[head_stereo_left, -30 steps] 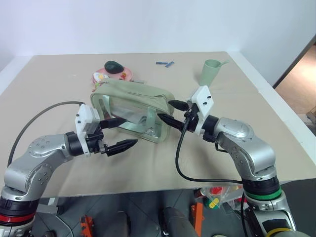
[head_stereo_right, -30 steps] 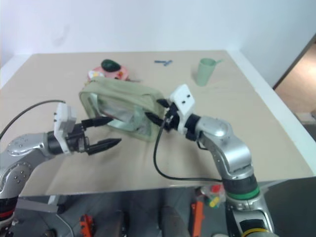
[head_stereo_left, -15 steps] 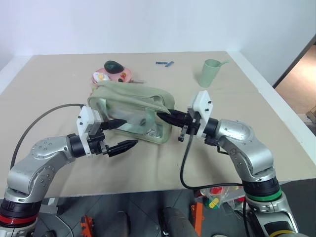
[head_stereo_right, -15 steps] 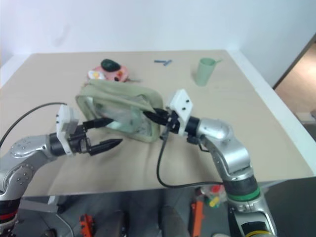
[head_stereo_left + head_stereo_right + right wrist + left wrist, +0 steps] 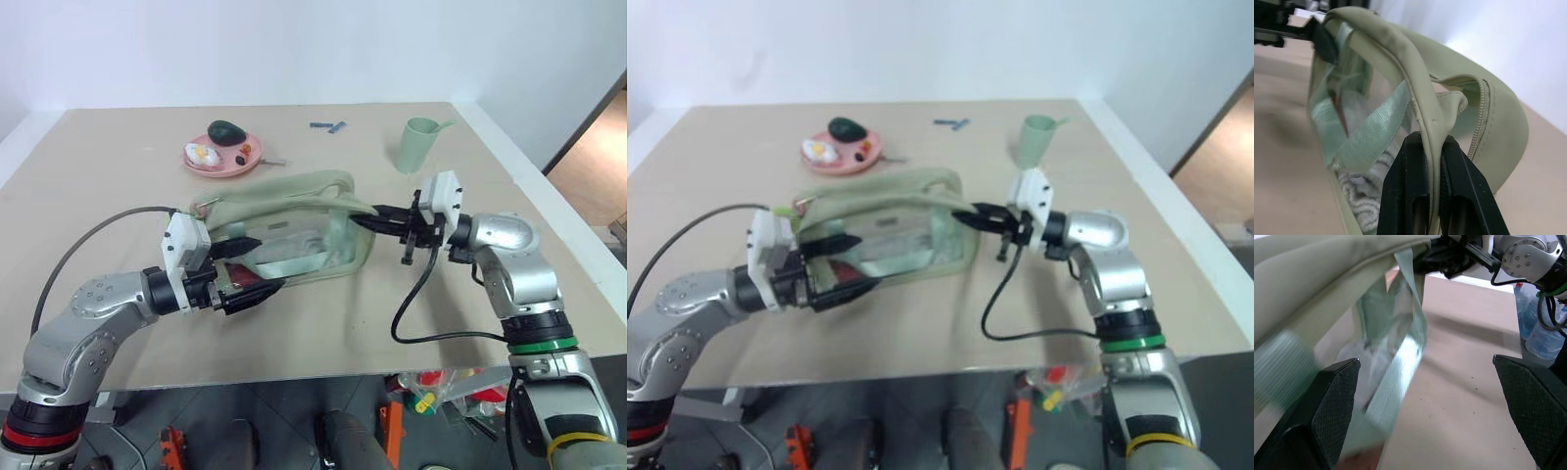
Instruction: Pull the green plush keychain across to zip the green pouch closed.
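A: What's at nine o'clock?

B: The left end effector (image 5: 247, 269), its black textured fingers spread wide, level, against the near clear-plastic side of the green pouch (image 5: 294, 230).

A: And the pouch itself?

B: Centre of the beige counter (image 5: 118, 196): boxy, soft sage fabric, glossy window sides, a ribbed green strap band.

A: Three o'clock?

B: The right end effector (image 5: 364, 221), fingers pressed together, pinching the pouch's piped fabric edge. At eleven o'clock sits a round pink plate (image 5: 221, 158); at one o'clock, a smooth pale green cup (image 5: 418, 143).
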### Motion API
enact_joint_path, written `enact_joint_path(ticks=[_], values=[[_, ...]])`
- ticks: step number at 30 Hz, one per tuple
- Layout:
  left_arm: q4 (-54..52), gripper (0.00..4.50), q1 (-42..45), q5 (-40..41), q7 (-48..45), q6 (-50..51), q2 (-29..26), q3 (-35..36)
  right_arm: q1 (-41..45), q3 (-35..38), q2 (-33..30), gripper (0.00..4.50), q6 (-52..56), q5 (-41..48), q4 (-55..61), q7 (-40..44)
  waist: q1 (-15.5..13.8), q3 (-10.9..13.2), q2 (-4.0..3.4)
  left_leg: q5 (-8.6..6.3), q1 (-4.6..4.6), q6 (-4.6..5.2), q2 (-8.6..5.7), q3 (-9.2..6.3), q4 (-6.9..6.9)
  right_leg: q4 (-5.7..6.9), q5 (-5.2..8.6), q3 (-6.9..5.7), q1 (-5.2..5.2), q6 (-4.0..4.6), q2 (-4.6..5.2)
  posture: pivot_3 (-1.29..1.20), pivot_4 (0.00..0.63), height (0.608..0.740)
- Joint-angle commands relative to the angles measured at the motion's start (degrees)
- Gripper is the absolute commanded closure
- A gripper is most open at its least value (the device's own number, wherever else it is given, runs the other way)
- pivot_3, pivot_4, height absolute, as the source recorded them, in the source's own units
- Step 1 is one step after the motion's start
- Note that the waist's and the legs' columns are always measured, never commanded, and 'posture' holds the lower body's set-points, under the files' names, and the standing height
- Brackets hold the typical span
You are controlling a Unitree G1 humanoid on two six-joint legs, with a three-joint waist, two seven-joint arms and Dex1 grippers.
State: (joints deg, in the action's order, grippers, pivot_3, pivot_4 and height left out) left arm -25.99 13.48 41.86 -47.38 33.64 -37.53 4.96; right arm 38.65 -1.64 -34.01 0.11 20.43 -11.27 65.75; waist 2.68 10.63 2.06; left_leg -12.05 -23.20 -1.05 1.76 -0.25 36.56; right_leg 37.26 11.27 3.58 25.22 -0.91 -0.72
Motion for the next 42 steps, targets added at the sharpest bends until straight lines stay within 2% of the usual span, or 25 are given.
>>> enact_joint_path(ticks=[1,6,10,16,19,23,29,38,42], values=[[-2.8,0.00,0.9,1.3,1.5,0.2,0.5,1.2,-0.7,2.9,-1.2,4.42,-0.7,0.9,1.9,-0.2,0.0,0.0,0.00,0.00,0.00,0.00,0.00,0.00,-0.01,0.00,0.00,0.00,0.01,0.00,0.00,0.00,0.150,0.740],[-5.2,0.00,0.3,5.2,6.8,1.9,2.2,4.7,-5.1,3.4,-1.4,4.42,-0.1,1.0,4.6,-0.9,-0.1,0.0,0.00,0.00,-0.01,0.00,-0.01,0.00,0.01,0.00,-0.02,0.02,-0.02,-0.03,0.02,0.00,0.150,0.740],[-9.0,0.00,-2.7,12.0,12.9,4.9,2.6,10.9,-7.9,3.6,-1.8,4.42,1.1,1.2,6.6,-1.7,0.1,0.0,0.00,0.00,0.05,0.00,0.01,0.03,0.04,0.01,-0.06,0.09,-0.03,-0.07,0.01,0.00,0.150,0.740],[-10.4,0.00,-6.5,17.1,19.7,5.4,1.7,19.2,-9.7,4.2,-2.7,4.42,2.2,1.6,8.1,-2.4,-0.1,0.0,0.00,0.02,0.17,0.00,0.01,0.04,0.10,0.06,-0.07,0.09,-0.12,-0.04,0.00,0.00,0.150,0.740],[-8.7,0.00,-7.3,15.6,20.6,4.7,0.5,21.2,-10.7,4.2,-3.0,4.42,2.2,1.7,9.3,-2.4,-0.1,0.0,0.01,0.02,0.19,0.00,-0.02,0.01,0.20,0.05,0.03,0.07,-0.21,0.15,0.01,0.00,0.150,0.740],[-1.7,0.00,-5.6,10.6,22.0,3.0,0.1,21.1,-10.9,3.9,-3.1,4.42,4.0,2.6,11.9,-2.7,-0.1,0.0,0.01,0.02,0.27,0.00,-0.07,0.12,0.21,0.05,0.02,0.21,-0.24,0.13,0.01,0.00,0.150,0.740],[10.3,0.00,0.7,8.1,23.6,3.4,2.0,19.6,-11.7,3.6,-2.7,4.42,5.1,2.5,15.0,-3.9,-0.1,0.0,0.02,0.02,0.26,0.00,-0.04,0.11,0.20,0.05,-0.01,0.19,-0.23,0.12,-0.01,0.00,0.150,0.740],[19.9,0.00,4.9,5.1,17.5,5.0,1.1,15.4,-12.8,3.5,-2.9,4.42,5.8,2.2,17.2,-5.0,0.1,0.0,0.02,0.02,0.21,-0.01,-0.02,0.18,0.08,0.04,-0.14,0.24,-0.10,-0.10,-0.02,0.00,0.150,0.740],[21.8,0.00,6.2,3.3,12.0,4.0,0.7,12.8,-12.9,3.6,-3.0,4.42,5.9,2.1,17.5,-5.3,0.0,0.0,0.02,0.02,0.21,-0.01,-0.02,0.17,0.09,0.04,-0.14,0.23,-0.11,-0.10,-0.03,0.00,0.150,0.740]])
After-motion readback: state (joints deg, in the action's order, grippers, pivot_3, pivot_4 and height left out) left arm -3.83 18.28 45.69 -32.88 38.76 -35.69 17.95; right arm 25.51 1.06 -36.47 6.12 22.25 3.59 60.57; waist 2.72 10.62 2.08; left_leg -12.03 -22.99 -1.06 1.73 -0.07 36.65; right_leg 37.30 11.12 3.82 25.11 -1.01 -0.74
